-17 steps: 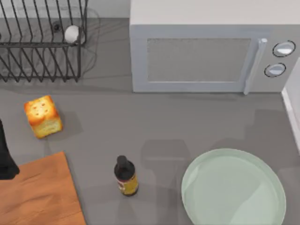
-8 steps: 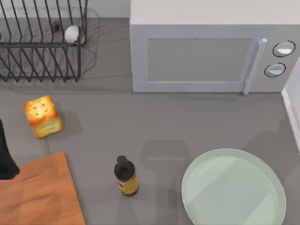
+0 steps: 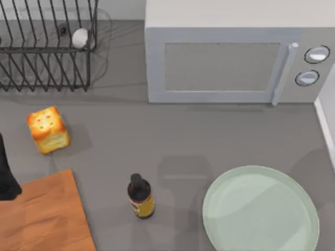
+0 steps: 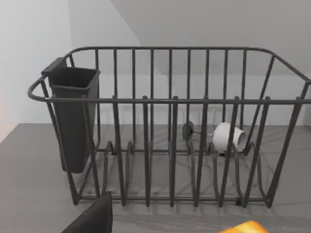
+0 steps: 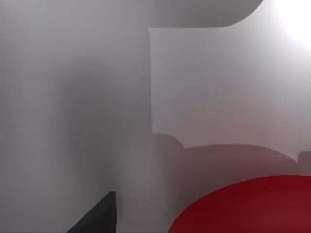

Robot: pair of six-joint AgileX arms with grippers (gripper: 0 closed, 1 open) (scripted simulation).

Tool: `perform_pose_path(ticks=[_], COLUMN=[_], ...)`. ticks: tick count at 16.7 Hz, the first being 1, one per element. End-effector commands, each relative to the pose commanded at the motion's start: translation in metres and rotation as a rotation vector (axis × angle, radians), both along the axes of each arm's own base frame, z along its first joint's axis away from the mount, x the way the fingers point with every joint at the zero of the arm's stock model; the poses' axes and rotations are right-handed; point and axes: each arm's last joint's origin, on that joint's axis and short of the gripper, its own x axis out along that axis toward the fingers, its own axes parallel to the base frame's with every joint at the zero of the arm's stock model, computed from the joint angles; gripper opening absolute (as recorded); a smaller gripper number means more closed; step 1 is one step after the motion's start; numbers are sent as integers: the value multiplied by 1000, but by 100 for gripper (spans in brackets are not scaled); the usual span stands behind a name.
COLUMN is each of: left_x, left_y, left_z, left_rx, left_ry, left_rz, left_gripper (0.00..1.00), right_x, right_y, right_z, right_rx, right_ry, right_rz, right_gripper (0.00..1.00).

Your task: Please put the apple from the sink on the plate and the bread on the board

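A: Where is the bread (image 3: 47, 129) found?
B: It is seen on the grey table (image 3: 172, 136), just beyond the board (image 3: 44, 214), apart from it. The plate (image 3: 260, 209) is set well to the right of the board, past a dark bottle (image 3: 140, 196).

A: And the grippers?
B: The left arm (image 3: 6, 172) is seen at the board's left edge; its grip cannot be told. In the right wrist view the apple (image 5: 248, 206) is seen close up; whether it is held cannot be told.
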Motion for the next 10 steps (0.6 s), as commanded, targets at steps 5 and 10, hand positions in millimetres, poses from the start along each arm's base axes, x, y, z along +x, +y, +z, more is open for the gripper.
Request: perform_pose_path(ticks=[5, 10], left_x=[0, 0], left_y=[0, 0], left_z=[0, 0], left_rx=[0, 0], left_ry=[0, 0], left_rz=[0, 0], left_gripper=[100, 100], right_x=[0, 0], right_y=[0, 0], right_z=[0, 0], right_rx=[0, 0], right_ry=[0, 0], right_rz=[0, 0], right_gripper=[77, 40])
